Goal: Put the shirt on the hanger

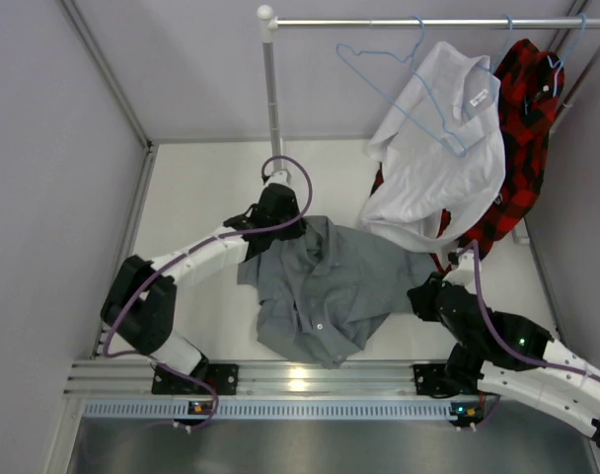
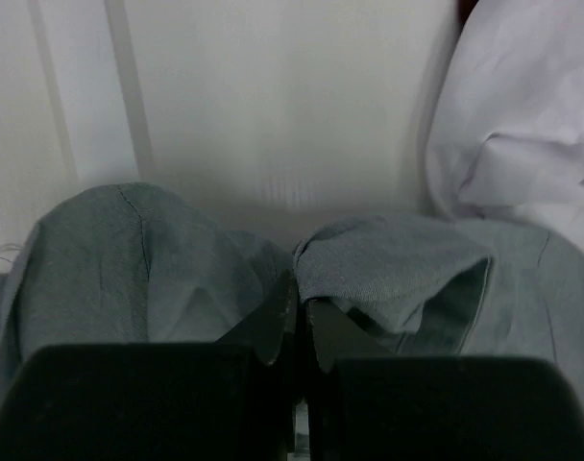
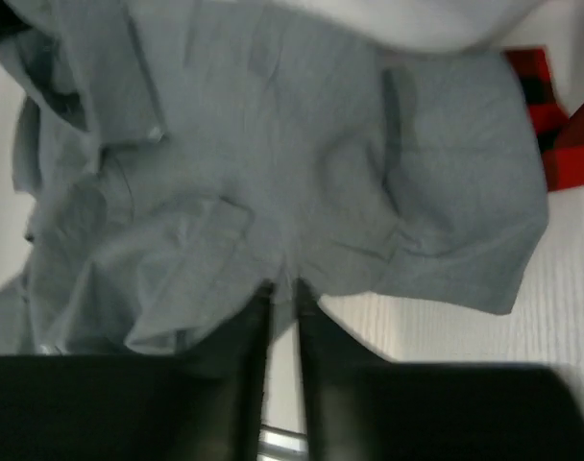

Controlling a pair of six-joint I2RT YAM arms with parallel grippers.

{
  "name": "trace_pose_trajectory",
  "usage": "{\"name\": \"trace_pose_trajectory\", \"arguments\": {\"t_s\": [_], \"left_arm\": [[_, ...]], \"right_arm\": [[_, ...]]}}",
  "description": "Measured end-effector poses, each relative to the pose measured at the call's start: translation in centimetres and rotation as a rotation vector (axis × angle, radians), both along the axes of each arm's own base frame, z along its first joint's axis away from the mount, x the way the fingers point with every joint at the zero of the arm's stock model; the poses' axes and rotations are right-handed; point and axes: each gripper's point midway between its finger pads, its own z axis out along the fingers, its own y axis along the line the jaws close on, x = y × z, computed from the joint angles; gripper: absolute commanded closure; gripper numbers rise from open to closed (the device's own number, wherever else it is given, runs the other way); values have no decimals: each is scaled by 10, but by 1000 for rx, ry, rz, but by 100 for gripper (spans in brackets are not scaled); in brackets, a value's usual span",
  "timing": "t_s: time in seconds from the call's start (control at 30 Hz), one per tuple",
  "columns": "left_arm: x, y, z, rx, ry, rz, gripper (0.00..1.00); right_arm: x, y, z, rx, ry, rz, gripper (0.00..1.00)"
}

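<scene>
Grey shirt [image 1: 325, 291] pinched by left fingers [image 2: 273, 331], right fingers [image 3: 249, 336] empty; white shirt [image 1: 428, 168] crowds hanger [image 1: 379, 85] on rail [image 1: 359, 22].

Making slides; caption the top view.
Left pincer pinches the grey shirt on the table, right pincer is empty above it; light-blue hanger hangs bare.

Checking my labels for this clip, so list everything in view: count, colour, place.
grey long-sleeved button-up shirt: one, grey, crumpled on the table between the arms
thin light-blue wire hanger: one, light blue, empty, hooked on the rail
white collared shirt: one, white, hanging from the rail, right side
red-and-black plaid shirt: one, red and black, hanging behind the white one
metal clothes rail: one, silvery, far side
white table: one, white, under the grey shirt
left gripper: one, black, shut on the grey shirt's far-left edge
right gripper: one, black, empty above its right edge
</scene>
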Motion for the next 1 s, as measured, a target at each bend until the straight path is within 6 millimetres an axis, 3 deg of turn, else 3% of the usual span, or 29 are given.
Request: {"name": "trace_pose_trajectory", "arguments": {"t_s": [0.07, 0.17, 0.2, 0.4, 0.53, 0.67, 0.93, 1.0], "left_arm": [[-6, -5, -39, 27, 92, -25, 100], [-13, -10, -58, 21, 152, -51, 100], [-14, -12, -55, 7, 148, -58, 100], [-30, -27, -13, -88, 67, -135, 100], [-44, -39, 4, -137, 39, -209, 100], [-60, -40, -4, -136, 55, -251, 100], [-63, -39, -8, -132, 63, -259, 100], [-63, -39, -8, -133, 62, -259, 100]], "right_arm": [[-10, 5, -38, -39, 63, 61, 51], [-16, 27, -42, -45, 73, 189, 27], [-15, 36, -40, -52, 64, 230, 22], [4, 84, -19, -208, 44, 415, 19], [45, 117, -2, -249, 25, 450, 27], [83, 125, -12, -254, 48, 465, 34], [103, 158, -44, -251, 117, 549, 51], [105, 161, -48, -248, 121, 553, 69]]}}
